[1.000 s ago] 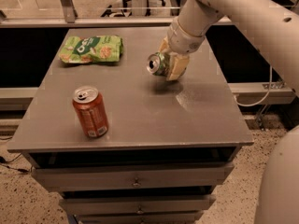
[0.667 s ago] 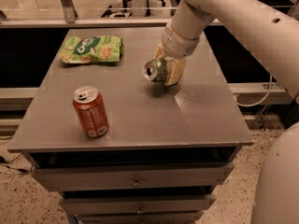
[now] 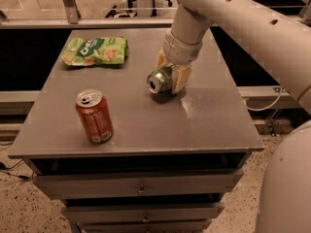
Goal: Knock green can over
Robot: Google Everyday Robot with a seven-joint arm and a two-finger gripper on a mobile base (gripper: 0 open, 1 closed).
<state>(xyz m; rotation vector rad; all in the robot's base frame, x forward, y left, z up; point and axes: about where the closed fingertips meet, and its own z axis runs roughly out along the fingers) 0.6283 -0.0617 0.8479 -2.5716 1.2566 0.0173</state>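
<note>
The gripper (image 3: 170,75) is letting go of the small dark green metal can (image 3: 158,81).
The can is tipped over, nearly flat; the letting go is under way.

There is only one camera. It sits high up in front of the table (image 3: 209,125) and looks down at a slant toward 12 o'clock. It is close: the table top fills most of the view, from the near edge with the drawers (image 3: 141,184) at 6 o'clock to the far edge at 12. The robot's arm (image 3: 243,18) comes in from 1 o'clock, and its body (image 3: 286,188) fills the corner at 5 o'clock. The pincer (image 3: 171,71) is just above the middle of the view, letting go of the green can (image 3: 159,81).
</note>
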